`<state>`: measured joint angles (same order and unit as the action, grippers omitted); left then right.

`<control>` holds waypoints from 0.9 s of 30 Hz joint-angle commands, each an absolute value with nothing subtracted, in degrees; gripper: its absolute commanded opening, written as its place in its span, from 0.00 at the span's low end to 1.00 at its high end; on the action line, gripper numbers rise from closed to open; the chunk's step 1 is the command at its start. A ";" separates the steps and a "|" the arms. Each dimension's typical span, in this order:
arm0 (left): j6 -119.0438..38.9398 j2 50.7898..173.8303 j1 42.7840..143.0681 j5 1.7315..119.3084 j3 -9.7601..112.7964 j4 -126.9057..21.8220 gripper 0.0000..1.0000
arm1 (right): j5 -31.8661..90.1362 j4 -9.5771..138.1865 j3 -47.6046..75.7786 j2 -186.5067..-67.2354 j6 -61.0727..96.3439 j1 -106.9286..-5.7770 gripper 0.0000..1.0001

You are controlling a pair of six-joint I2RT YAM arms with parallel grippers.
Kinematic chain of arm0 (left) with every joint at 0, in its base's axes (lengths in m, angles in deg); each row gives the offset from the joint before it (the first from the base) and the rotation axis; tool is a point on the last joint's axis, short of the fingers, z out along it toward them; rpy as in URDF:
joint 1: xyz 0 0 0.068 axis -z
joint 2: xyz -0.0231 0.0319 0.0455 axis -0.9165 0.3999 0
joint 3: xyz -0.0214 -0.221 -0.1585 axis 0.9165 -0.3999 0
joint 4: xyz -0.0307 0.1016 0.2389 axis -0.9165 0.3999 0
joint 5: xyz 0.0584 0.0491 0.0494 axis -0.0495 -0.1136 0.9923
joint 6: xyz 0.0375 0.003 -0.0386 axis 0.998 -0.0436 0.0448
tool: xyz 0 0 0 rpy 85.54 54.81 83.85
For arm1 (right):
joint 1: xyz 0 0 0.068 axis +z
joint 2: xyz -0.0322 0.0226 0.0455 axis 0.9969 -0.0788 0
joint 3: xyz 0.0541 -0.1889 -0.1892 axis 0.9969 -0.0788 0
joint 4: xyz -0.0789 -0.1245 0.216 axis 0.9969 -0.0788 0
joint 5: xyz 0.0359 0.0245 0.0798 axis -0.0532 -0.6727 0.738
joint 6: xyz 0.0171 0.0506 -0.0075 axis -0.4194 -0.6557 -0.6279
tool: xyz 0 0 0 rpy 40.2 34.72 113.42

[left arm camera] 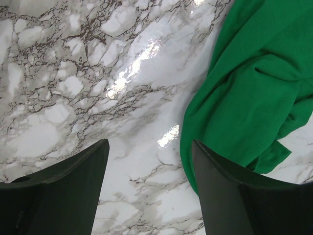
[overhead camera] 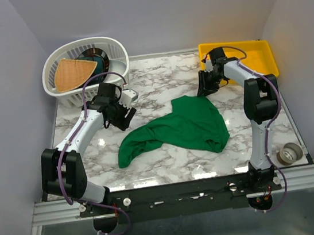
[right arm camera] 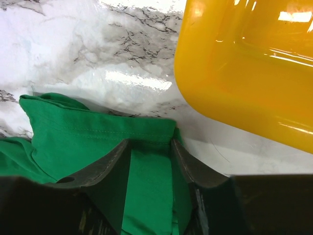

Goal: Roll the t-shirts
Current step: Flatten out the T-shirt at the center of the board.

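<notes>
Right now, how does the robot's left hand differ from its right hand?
The left hand hangs over the bare white marble tabletop, beside the emerald-green t-shirt; the right hand straddles that shirt's edge, next to the glossy yellow plastic tray. The left hand's jaws stand wide; the right hand's stand narrower, with green cloth between them. Both are black, two-fingered and point down at the table.

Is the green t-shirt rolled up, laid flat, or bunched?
Bunched, not rolled: the emerald-green thin-fabric t-shirt lies in a loose, wrinkled heap on the marble-patterned table, with uneven folds and no tidy cylinder.
</notes>
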<state>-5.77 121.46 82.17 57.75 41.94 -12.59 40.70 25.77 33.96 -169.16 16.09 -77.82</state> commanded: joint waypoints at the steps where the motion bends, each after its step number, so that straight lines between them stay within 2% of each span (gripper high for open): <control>1: -5.36 120.23 81.90 58.15 42.10 -12.82 0.77 | 43.38 25.61 32.76 -168.93 15.40 -77.57 0.45; 5: -5.36 120.05 81.90 58.32 41.84 -12.91 0.77 | 45.57 26.31 32.50 -168.84 15.49 -77.22 0.37; 8: -5.18 119.78 81.90 58.50 41.49 -12.91 0.77 | 46.45 26.49 32.85 -168.92 16.10 -76.95 0.23; 9: -5.18 119.70 81.90 58.41 41.31 -12.91 0.77 | 46.46 26.67 33.02 -168.58 16.45 -76.87 0.12; 11: -5.18 119.52 81.90 58.41 41.31 -12.91 0.77 | 45.84 26.93 33.37 -168.05 16.71 -76.87 0.01; 19: -4.92 119.17 81.90 58.50 41.75 -14.31 0.77 | 45.92 26.75 35.22 -158.57 21.37 -76.87 0.00; 27: -6.06 119.43 81.90 55.87 41.58 -15.11 0.77 | 50.76 26.33 28.46 -141.53 27.42 -76.87 0.00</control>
